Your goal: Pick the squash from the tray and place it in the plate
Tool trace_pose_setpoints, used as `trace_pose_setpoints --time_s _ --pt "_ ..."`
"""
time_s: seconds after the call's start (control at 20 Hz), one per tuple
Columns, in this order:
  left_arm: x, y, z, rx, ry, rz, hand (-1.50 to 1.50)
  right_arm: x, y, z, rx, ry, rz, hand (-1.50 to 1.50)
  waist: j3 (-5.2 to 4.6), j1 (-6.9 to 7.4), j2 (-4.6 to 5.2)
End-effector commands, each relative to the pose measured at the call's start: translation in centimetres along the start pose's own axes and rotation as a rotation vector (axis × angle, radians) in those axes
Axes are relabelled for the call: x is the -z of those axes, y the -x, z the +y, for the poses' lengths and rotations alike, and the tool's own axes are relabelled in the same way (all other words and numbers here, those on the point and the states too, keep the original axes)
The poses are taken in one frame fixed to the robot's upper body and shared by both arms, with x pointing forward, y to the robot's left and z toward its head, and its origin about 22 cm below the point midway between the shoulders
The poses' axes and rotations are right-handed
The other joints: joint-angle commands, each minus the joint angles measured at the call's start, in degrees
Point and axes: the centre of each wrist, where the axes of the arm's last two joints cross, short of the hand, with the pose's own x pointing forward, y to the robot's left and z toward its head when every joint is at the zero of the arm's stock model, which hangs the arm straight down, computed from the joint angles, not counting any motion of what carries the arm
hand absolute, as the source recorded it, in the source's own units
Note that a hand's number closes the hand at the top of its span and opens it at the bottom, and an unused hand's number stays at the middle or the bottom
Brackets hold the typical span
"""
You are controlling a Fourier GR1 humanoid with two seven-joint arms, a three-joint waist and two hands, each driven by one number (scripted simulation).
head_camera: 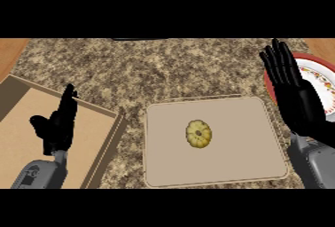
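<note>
Yellow squash (198,133) seen mid tray (163,177), left of right hand (297,95). Right hand open, fingers straight, nothing held. Squash should be grabbed from above, fingers curled round it. Plate (318,73) partly hidden behind right hand.

The counter (163,71) has a speckled brown and beige stone top that fills most of the frame. On it, in the lower middle, lies a flat beige tray (248,150) with rounded corners. At the left edge lies an open brown box (98,146), and at the right edge a red-rimmed plate (322,73), partly cut off.
</note>
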Motion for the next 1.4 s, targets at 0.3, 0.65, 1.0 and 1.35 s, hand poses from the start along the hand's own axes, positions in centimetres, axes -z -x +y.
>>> trace_pose_setpoints --time_s 0.3,0.65,1.0,1.35 --pt "-1.5 1.7 -2.4 -0.024 0.153 0.201 0.00 6.7 -7.9 -4.3 -0.710 -0.330 -0.071 1.50 -3.99 0.61 -0.32" --pt "-4.1 2.1 -3.9 -0.055 0.252 0.311 0.00 4.6 -1.1 -2.6 -0.407 -0.044 -0.066 -1.50 -1.68 2.91 0.54" --pt "-3.8 2.5 -2.0 -0.071 0.232 0.324 0.00 5.0 -3.1 -2.5 -0.535 -0.262 -0.016 -1.50 -1.94 1.52 0.22" --pt "-4.3 1.7 -2.2 -0.068 0.220 0.332 0.00 5.0 -5.5 -1.0 -0.852 -0.577 0.176 -1.50 -2.02 1.69 -0.14"
